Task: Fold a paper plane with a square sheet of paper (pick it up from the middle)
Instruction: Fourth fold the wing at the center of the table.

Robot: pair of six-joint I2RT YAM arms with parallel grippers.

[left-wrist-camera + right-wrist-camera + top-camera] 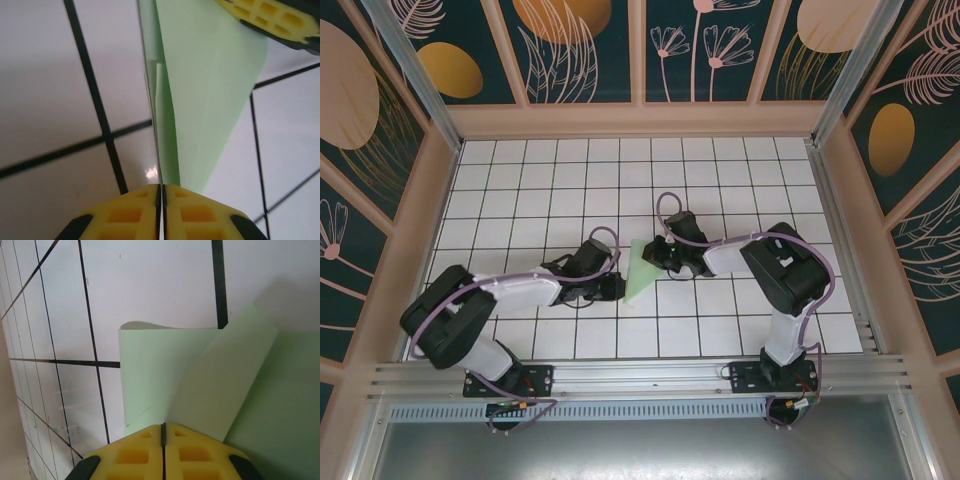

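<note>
**Partway through the fold: both grippers pinch the green sheet**

Near the middle of the white gridded table (570, 180), the sheet of paper (642, 268) lies between the two arms as a broad wedge, not a flat square. The left gripper (617, 287) meets it at its near-left edge. The right gripper (652, 250) meets it on the far side.

*Left wrist view.* The yellow fingers (130, 212) are pressed together. A raised, creased edge of the paper runs straight into the seam between them, so this reads as a pinch on the sheet. Stacked layers show beside that edge. A yellow finger of the right gripper sits against the paper at the upper right.

*Right wrist view.* The fingers (200, 455) are likewise closed. Two overlapping flaps fan out from their tips, which suggests they are clamped on the paper. The far flap lifts slightly off the table along its rear edge.

*Progress.* Early folds appear to be in place, judging by the overlapping layers, at least one firm crease and a tapered outline. A slim dart with a centre ridge is not yet formed, since the shape is wide and the flaps are loose. Likely remaining are narrowing the body, folding down the wings and pressing the creases flat. Which fold is in hand cannot be told.
</note>
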